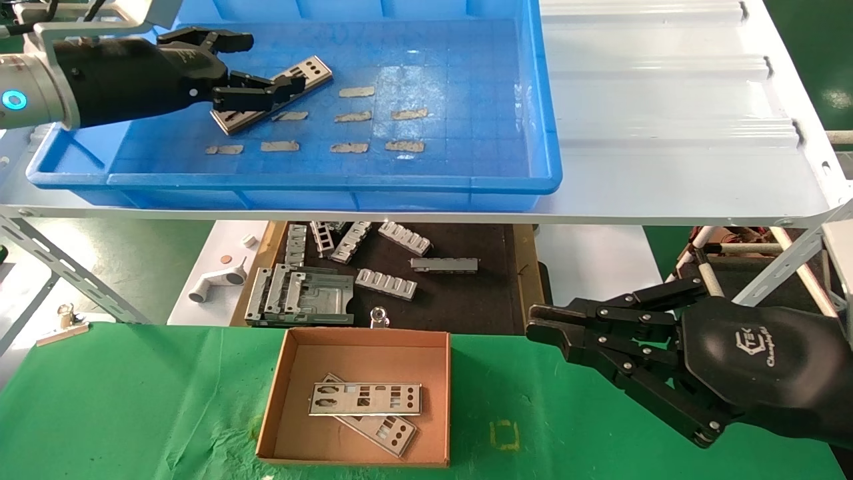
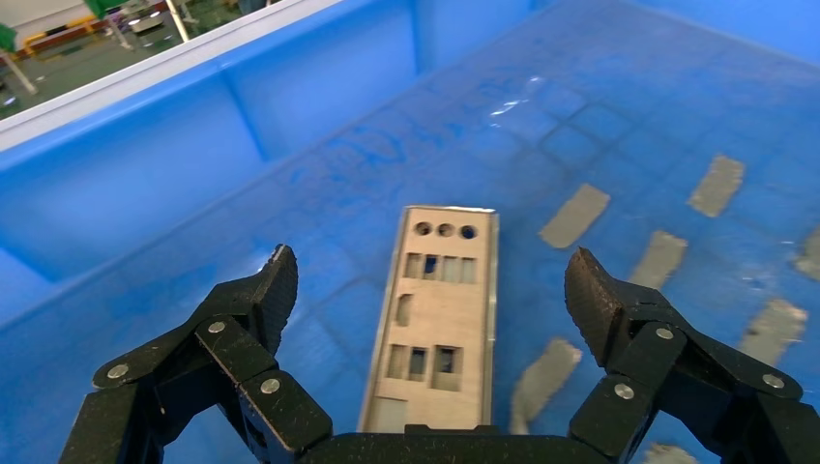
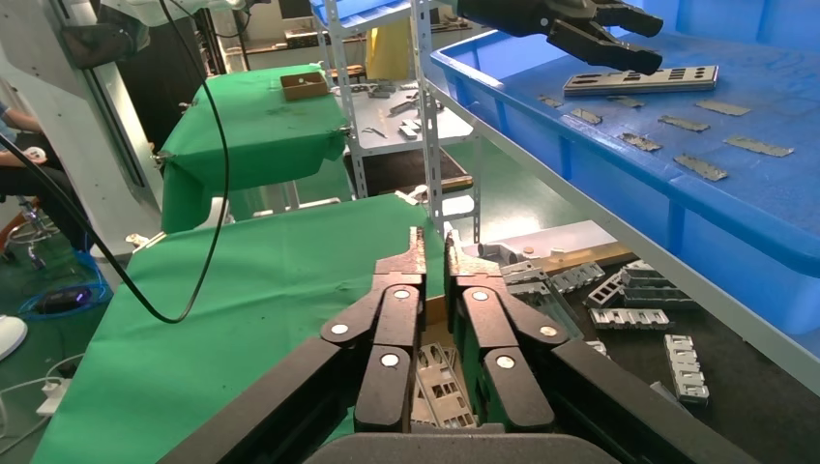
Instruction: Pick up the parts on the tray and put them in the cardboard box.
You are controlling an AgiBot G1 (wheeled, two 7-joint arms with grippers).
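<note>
Silver plate (image 2: 440,319), thin, punched with round holes and rectangular slots, lies flat in the blue tray (image 1: 333,183), directly beneath the spread-fingered left gripper (image 2: 430,290). Right gripper (image 1: 543,330), fingers together, hangs beside the cardboard box (image 1: 363,340) holding two plates (image 1: 366,400).

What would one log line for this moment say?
left gripper: open over plate in tray | right gripper: shut, idle | box: two plates
</note>
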